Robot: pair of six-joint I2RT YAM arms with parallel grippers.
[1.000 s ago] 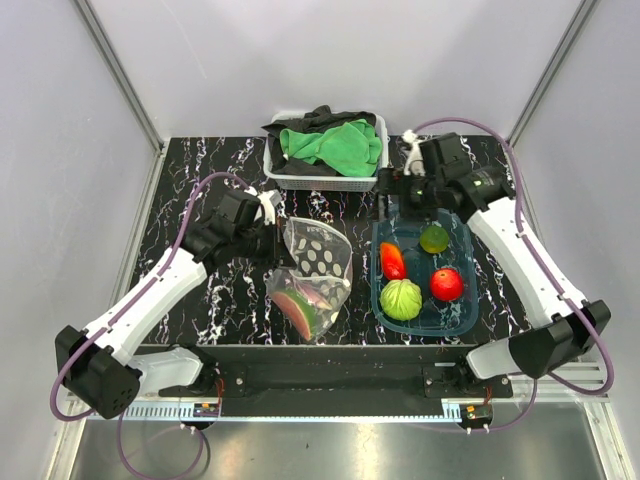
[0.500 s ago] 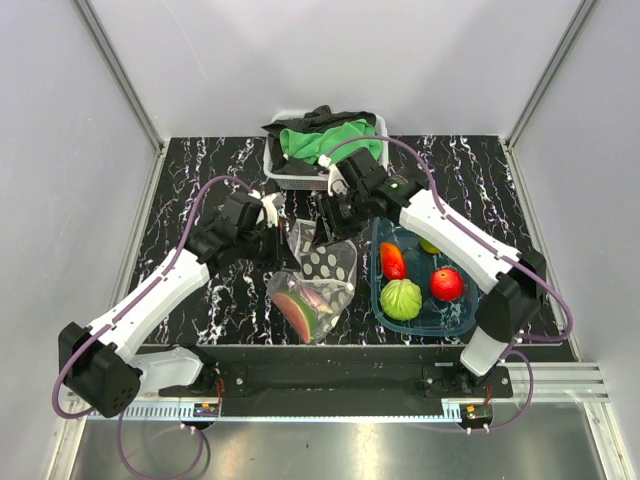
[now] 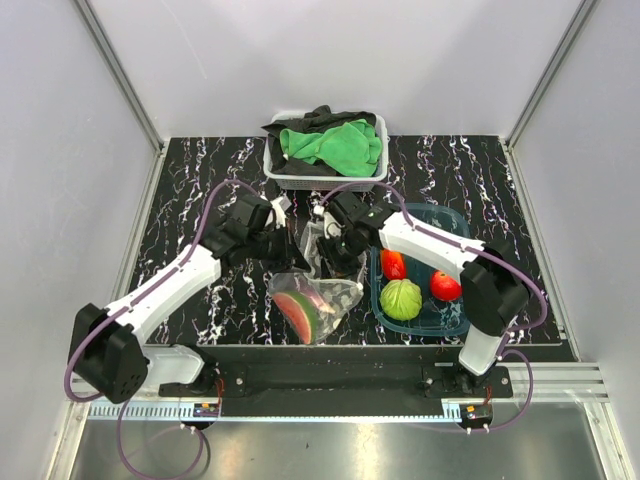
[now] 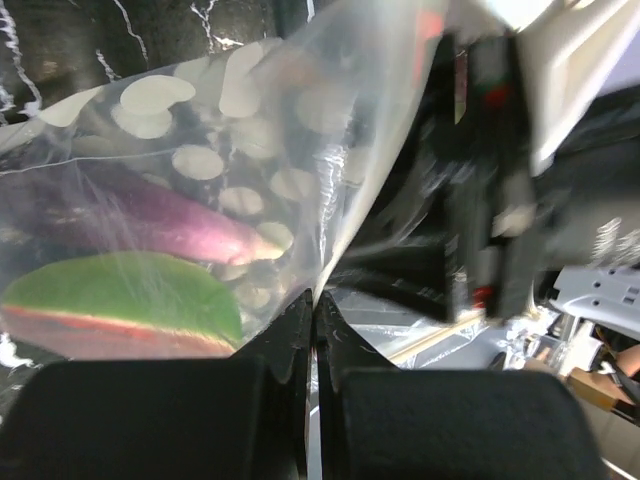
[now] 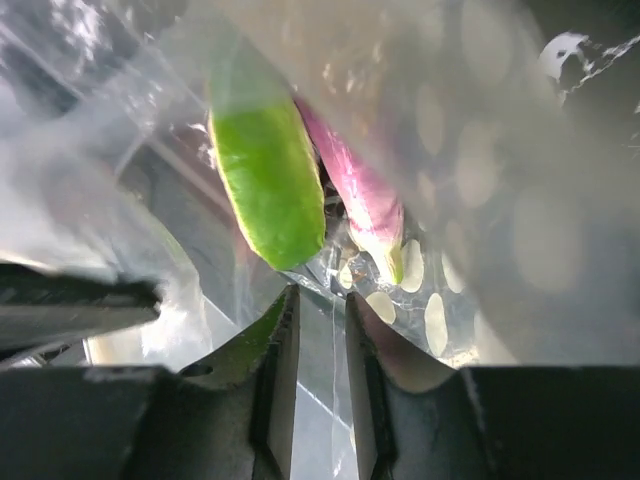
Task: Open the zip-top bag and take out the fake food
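left gripper [image 4: 312, 310] pinching clear dotted crinkly zip-top bag [image 3: 320, 270], frame centre | right gripper [image 5: 318, 310] narrow on film | risk: film slips, bag sags shut

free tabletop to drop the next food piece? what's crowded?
Free: left strip beside the left arm, back-right corner behind the teal tub. Crowded: centre, where both grippers meet at the zip-top bag, and the cloth basket behind.

Black marbled table [image 3: 180, 190] and its load

A white basket [image 3: 300, 178] sat at upper centre, a teal tub [image 3: 452, 222] right of centre, the zip-top bag [image 3: 318, 300] lower centre.
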